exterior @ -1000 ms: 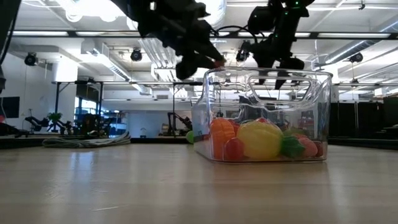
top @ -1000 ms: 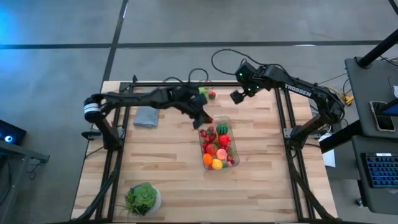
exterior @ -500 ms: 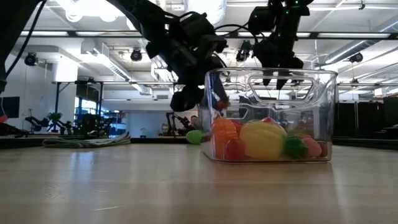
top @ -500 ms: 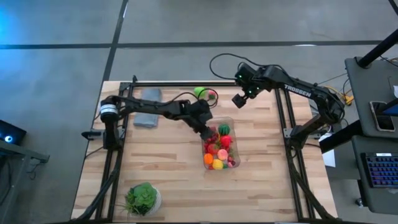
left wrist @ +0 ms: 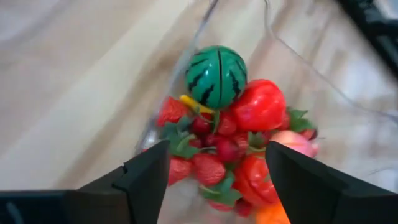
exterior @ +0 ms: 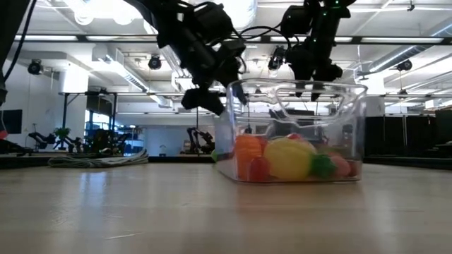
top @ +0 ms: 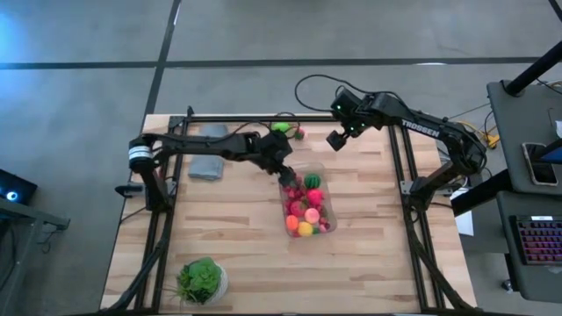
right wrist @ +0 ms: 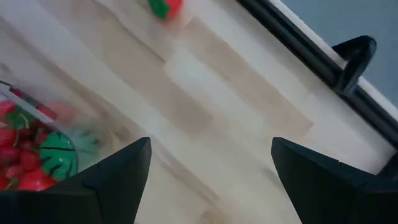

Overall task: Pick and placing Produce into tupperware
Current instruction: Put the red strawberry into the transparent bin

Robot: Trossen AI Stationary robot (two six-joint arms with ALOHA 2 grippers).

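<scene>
The left claw (top: pixel 283 168) hangs open and empty over the tub's (top: pixel 327 197) eleven o'clock corner, fruit (top: pixel 305 211) heaped inside; the right claw (top: pixel 335 139) waits open toward one o'clock.

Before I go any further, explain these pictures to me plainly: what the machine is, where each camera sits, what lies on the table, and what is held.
This is a robot with two dark arms at a wooden table. One camera looks down from above, one sits at table height, and one rides on each wrist.

In the middle stands a clear tupperware full of toy produce, including a striped green melon. A grey folded cloth, a leafy green head in a white bowl, and two loose fruits at the far edge also lie there.

The left end effector hangs over the tub's far end, open and empty. The right end effector waits open above the far edge, holding nothing.
</scene>
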